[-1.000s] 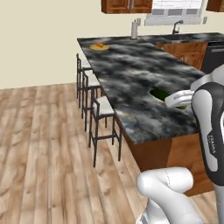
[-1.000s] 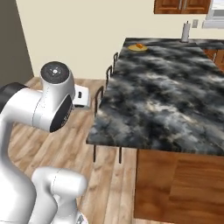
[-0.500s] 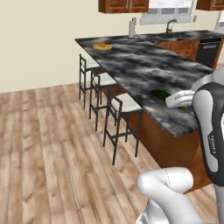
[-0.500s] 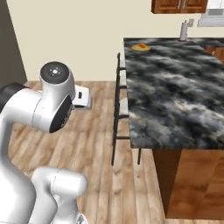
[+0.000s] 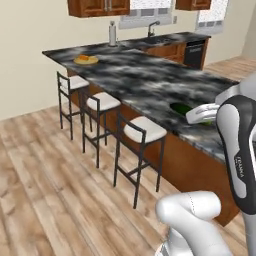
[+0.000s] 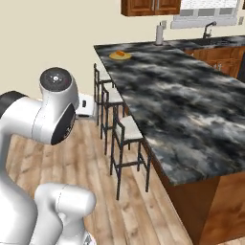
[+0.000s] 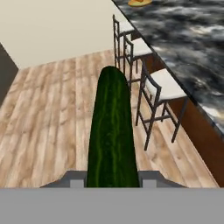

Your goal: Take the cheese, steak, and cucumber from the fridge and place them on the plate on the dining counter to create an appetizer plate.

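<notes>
Gripping the cucumber (image 7: 112,131) between its fingers, the tool (image 7: 112,181) carries it pointing out over the wood floor (image 7: 52,109) beside the bar stools (image 7: 159,94). From the left base view the cucumber (image 5: 182,107) hangs above the tabletop's (image 5: 150,75) near edge. The plate (image 6: 120,55) sits well away, near the far corner, with bare marble between.

the long dark marbled dining counter (image 6: 191,110) top lies mostly bare, offering open passage above it. three white-cushioned black metal stools (image 5: 142,131) line its near side. a yellow-rimmed round plate (image 6: 120,55) sits near the far end.
</notes>
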